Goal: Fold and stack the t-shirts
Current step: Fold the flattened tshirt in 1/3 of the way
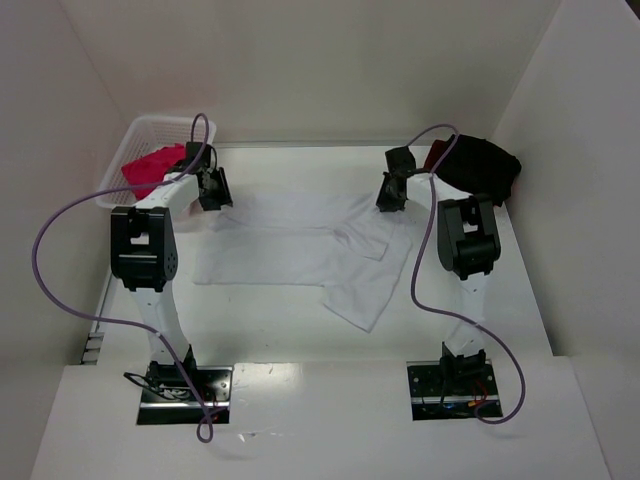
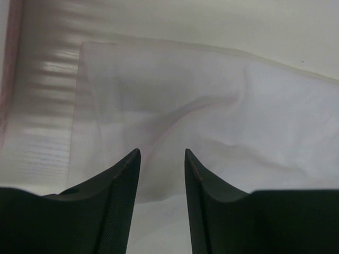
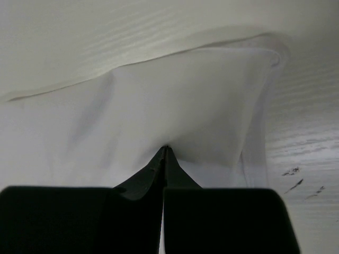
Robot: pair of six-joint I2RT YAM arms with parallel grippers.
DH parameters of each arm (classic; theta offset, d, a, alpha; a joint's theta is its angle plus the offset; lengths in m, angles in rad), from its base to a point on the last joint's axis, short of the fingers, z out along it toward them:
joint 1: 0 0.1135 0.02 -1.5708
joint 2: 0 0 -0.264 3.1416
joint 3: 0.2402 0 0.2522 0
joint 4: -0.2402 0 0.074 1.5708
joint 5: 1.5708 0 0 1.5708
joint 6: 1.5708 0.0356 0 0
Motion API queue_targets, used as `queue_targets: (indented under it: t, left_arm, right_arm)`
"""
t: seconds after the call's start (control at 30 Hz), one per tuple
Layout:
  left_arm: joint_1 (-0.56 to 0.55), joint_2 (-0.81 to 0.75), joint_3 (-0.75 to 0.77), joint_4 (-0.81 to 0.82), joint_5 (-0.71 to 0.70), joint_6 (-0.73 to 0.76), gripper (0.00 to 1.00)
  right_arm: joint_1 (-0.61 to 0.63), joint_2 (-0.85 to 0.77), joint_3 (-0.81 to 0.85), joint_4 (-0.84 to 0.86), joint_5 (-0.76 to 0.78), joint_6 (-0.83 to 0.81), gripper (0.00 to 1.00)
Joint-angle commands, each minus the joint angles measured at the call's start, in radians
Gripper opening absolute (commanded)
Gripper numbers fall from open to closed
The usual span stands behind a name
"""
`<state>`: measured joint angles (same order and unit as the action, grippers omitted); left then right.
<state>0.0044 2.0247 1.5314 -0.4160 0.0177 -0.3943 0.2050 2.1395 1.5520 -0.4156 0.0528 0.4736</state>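
White t-shirt (image 1: 290,245) lies spread on the counter (image 1: 260,330); left hand (image 2: 162,153) stands half-open above its left edge, right hand (image 3: 166,149) closed, pinching its right edge.

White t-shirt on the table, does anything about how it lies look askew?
Yes. The white t-shirt is not flat: its right side is doubled over crookedly, one flap slanting toward the near edge.

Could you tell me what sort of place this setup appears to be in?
Probably a robotics lab test booth: plain white walls box in the table, a left arm and right arm are bolted to its near edge, and a white t-shirt lies spread for folding.
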Motion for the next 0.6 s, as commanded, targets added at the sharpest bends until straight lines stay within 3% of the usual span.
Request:
queue_targets:
  t: [0.0,0.23,0.57]
  left_arm:
    - [0.012,-0.047,-0.008,0.005,-0.009,0.020,0.48]
    - [0.022,-0.067,-0.031,-0.033,-0.096,-0.009,0.55]
    - [0.031,-0.095,-0.102,-0.075,-0.131,-0.100,0.53]
  right_arm:
    - [0.008,0.108,0.094,-0.040,0.047,-0.023,0.00]
    - [0.008,0.244,0.292,-0.130,0.056,-0.056,0.00]
    - [0.008,0.244,0.379,-0.155,0.108,-0.024,0.00]
